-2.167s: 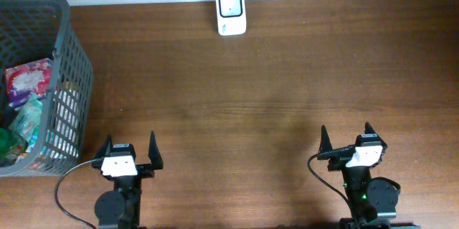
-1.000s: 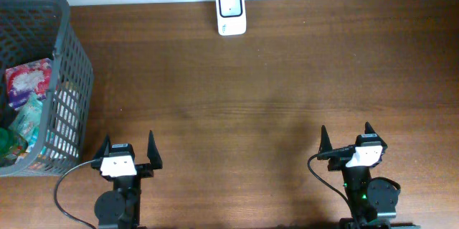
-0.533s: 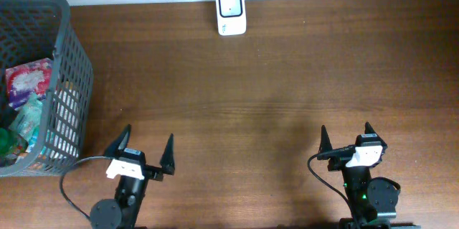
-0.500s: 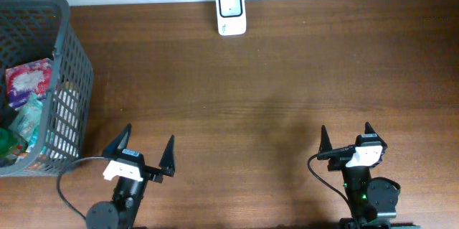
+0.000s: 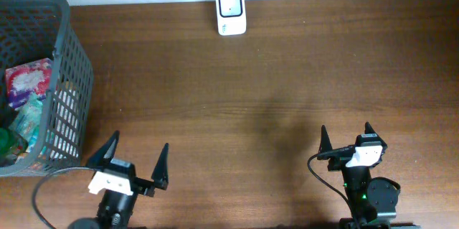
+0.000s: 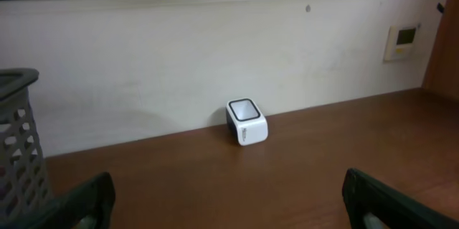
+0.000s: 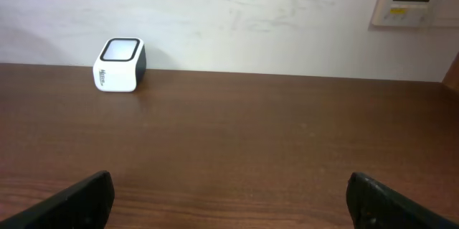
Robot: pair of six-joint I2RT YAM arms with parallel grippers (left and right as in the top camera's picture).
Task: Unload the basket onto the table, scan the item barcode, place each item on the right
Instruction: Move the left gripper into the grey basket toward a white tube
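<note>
**Overhead look: both grippers wide open, items sitting in the basket**

Overhead cam has the left gripper (image 5: 140,141) down at the near edge of the table (image 5: 251,85), fingers spread wide with just bare wood between them. It's angled a bit away from the basket side. The right gripper (image 5: 345,128) is at the near edge too, well apart from the left one, and its jaws are just as wide and not touching anything.

The stuff to scan is in the dark mesh basket (image 5: 74,49) at the far left. I can make out a pink-red packet (image 5: 29,78) and a green packet (image 5: 25,123) below it, and can't spot a barcode on either from here.

The white scanner (image 5: 231,11) sits at the far edge of the table, right against the wall (image 6: 179,57), window facing up. Both wrist cams see it across open table, well away from either gripper.
</note>
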